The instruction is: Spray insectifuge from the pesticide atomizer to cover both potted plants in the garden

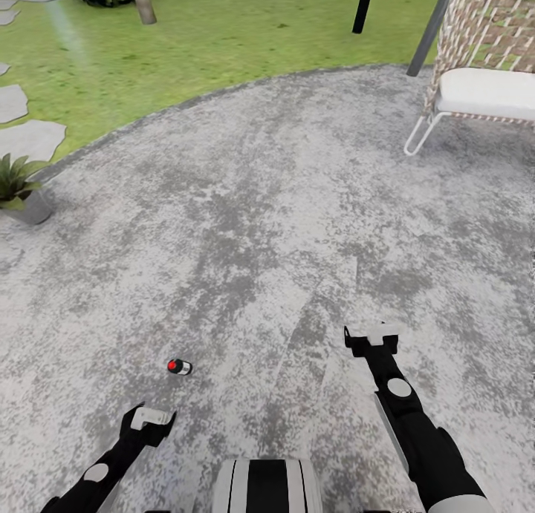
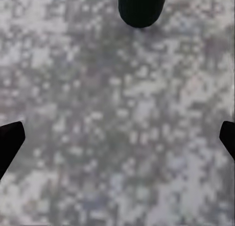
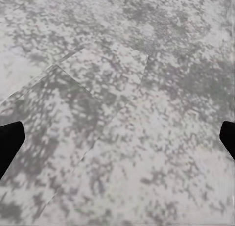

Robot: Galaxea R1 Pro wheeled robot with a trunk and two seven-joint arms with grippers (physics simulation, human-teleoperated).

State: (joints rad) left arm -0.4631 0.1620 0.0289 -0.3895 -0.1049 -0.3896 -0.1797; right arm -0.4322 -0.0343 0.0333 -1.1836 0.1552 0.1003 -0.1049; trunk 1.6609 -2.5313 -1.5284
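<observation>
One pesticide atomizer (image 1: 179, 367) lying on paved patch (image 1: 282, 201); one potted plant (image 1: 21, 188) at edge. Left gripper (image 1: 148, 418), right gripper (image 1: 371, 337): spread wide, empty.

Potted plant (image 1: 16, 190) cut by left edge; chair (image 1: 483, 90) cropped at right; pesticide atomizer (image 1: 179, 367) too small for detail.

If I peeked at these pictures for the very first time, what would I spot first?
Probably the tiny pesticide atomizer with its red spot, lying alone on the grey paved patch, just ahead of the left gripper. Then the woven chair with its white cushion at the far right, and one potted plant at the paving's left edge.
</observation>
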